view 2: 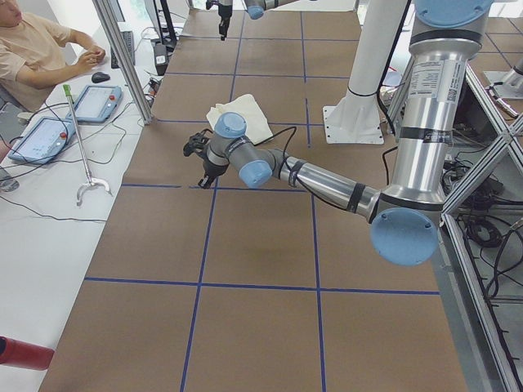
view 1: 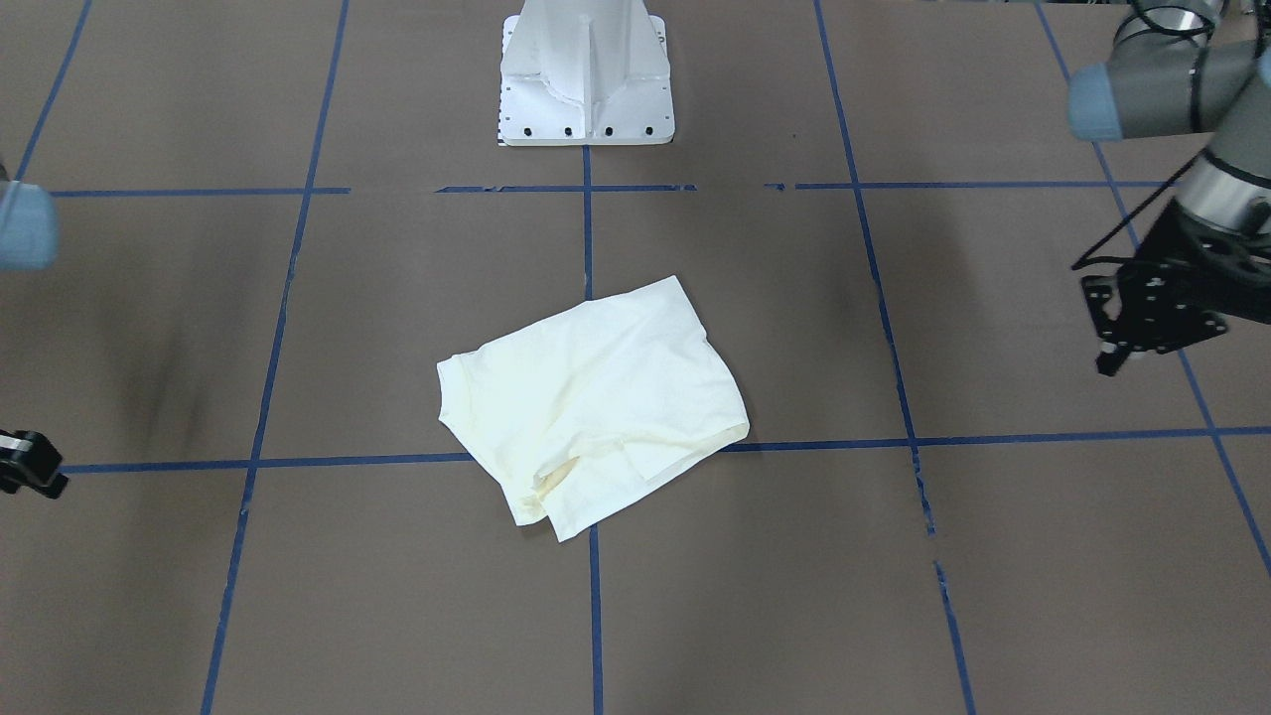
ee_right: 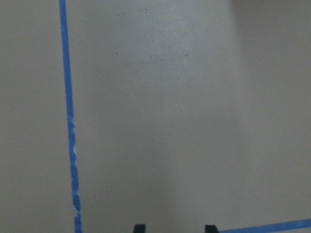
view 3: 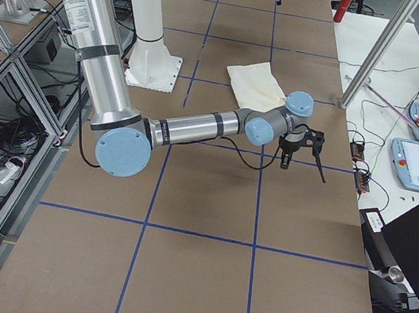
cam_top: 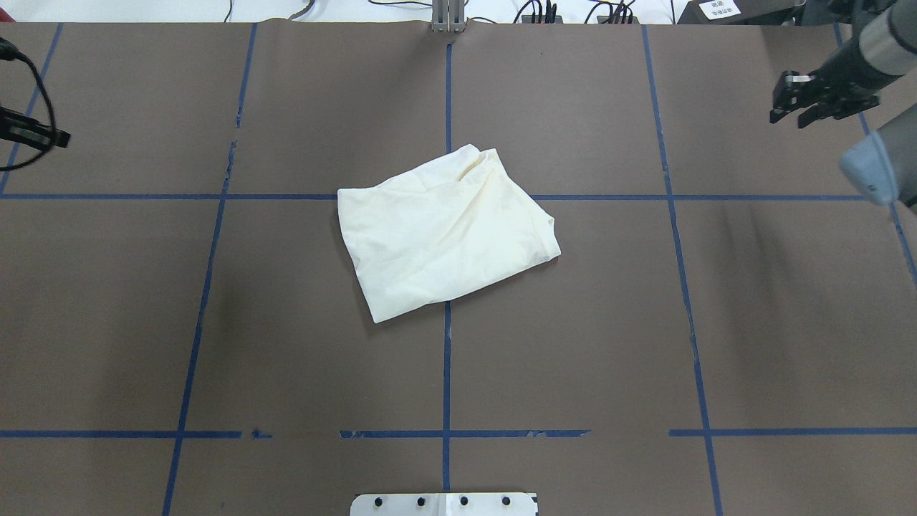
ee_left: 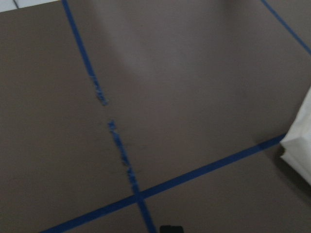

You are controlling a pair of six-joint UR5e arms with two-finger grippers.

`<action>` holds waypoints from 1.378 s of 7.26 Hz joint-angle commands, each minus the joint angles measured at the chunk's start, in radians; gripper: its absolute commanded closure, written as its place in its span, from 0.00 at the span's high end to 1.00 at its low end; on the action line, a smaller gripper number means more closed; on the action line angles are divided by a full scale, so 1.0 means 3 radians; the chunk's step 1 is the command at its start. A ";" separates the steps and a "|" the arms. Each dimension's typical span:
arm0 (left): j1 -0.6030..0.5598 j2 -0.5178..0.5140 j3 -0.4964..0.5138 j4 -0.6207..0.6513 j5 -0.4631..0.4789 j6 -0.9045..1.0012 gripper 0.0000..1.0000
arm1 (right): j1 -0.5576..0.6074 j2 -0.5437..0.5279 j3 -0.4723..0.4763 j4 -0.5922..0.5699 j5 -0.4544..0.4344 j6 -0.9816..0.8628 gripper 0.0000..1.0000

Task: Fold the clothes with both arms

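The cream shirt lies folded in a rough rectangle, plain side up, at the middle of the table; it also shows in the overhead view and at the right edge of the left wrist view. No print shows. My left gripper hovers far off at the table's left edge, empty, with its fingers together; a single tip shows in its wrist view. My right gripper hovers at the far right edge, open and empty, its two fingertips apart over bare table.
The white pedestal base stands at the robot's side of the table. Blue tape lines grid the brown surface. An operator, tablets and a frame post are beside the table's far edge.
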 commanded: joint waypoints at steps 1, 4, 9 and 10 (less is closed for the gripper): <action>-0.0769 0.0001 0.0372 0.0299 -0.0512 0.0887 0.67 | 0.0345 -0.0507 0.0562 -0.0537 0.0158 -0.0746 1.00; -0.1052 -0.0014 0.0665 0.0482 -0.0524 0.1120 1.00 | 0.0474 -0.1312 0.1152 -0.0532 0.0158 -0.1018 1.00; -0.1159 0.0338 0.0302 0.0648 -0.0534 0.1120 1.00 | 0.0469 -0.1318 0.1096 -0.0522 0.0138 -0.1013 1.00; -0.1159 0.0353 0.0247 0.0719 -0.0585 0.1085 1.00 | 0.0469 -0.1308 0.1015 -0.0497 0.0143 -0.1013 1.00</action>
